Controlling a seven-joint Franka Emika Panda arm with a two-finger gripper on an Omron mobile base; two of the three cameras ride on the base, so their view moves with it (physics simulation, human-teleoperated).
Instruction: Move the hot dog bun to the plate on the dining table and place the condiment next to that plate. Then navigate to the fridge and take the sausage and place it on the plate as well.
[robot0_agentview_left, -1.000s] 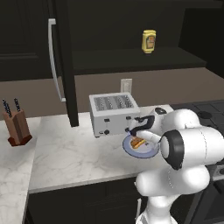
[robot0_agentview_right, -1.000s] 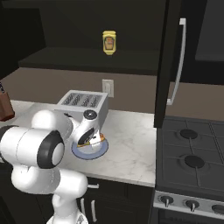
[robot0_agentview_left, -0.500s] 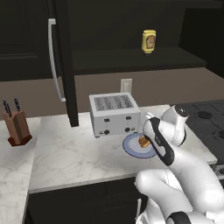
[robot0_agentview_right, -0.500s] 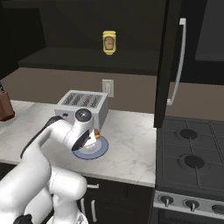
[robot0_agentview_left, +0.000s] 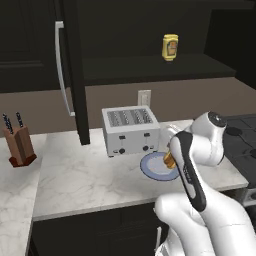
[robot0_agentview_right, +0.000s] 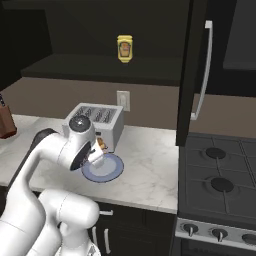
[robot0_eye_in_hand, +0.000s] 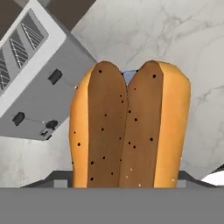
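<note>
The hot dog bun (robot0_eye_in_hand: 129, 131) is tan-orange and split, and it stands close before the hand camera, hiding the fingertips. My gripper (robot0_agentview_right: 99, 151) is shut on the hot dog bun (robot0_agentview_right: 101, 145) and holds it just above a plain blue-grey plate (robot0_agentview_right: 111, 170) on the marble counter. From the left, the bun (robot0_agentview_left: 170, 160) peeks out beside my gripper (robot0_agentview_left: 173, 156) at that plate's (robot0_agentview_left: 152, 167) right edge. The condiment (robot0_agentview_left: 170, 47), a yellow bottle (robot0_agentview_right: 124, 48), stands on a dark shelf above. The dining table and its plate, the fridge and the sausage are out of view.
A silver toaster (robot0_agentview_left: 130, 130) stands right behind the blue-grey plate. A dark tall door with a long pale handle (robot0_agentview_left: 62, 70) juts out left of it. A knife block (robot0_agentview_left: 19, 145) sits at the far left. A stove (robot0_agentview_right: 220, 175) adjoins the counter on the right.
The arm has swung round and folded in over the blue-grey plate. The bun, which lay on that plate, now hangs in the gripper just above it.
</note>
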